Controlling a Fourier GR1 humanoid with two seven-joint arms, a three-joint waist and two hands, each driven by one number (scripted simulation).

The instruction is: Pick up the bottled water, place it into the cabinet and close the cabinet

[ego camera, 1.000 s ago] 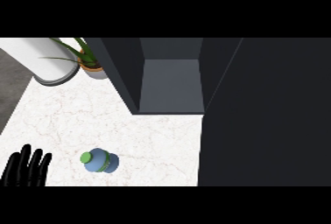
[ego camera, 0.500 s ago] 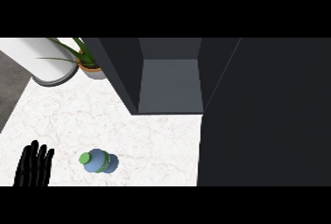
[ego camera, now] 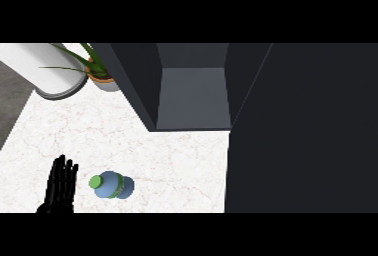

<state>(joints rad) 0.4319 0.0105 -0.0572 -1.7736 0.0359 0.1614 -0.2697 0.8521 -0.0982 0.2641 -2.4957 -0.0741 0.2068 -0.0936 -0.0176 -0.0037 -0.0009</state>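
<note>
Blue bottled water (ego camera: 112, 185) betw. left hand (ego camera: 60, 184) & cabinet door (ego camera: 303, 130).

Tabletop (ego camera: 170, 155): white marble with faint pinkish veining, evenly lit, filling the lower left and centre of the head view. Potted plant (ego camera: 94, 70): thin green leaves in a pale pot, at the tabletop's far left corner. White cylinder (ego camera: 46, 70): large, standing upright just beside the plant. Floor strip (ego camera: 13, 100): dark grey, along the left edge beyond the tabletop.
</note>
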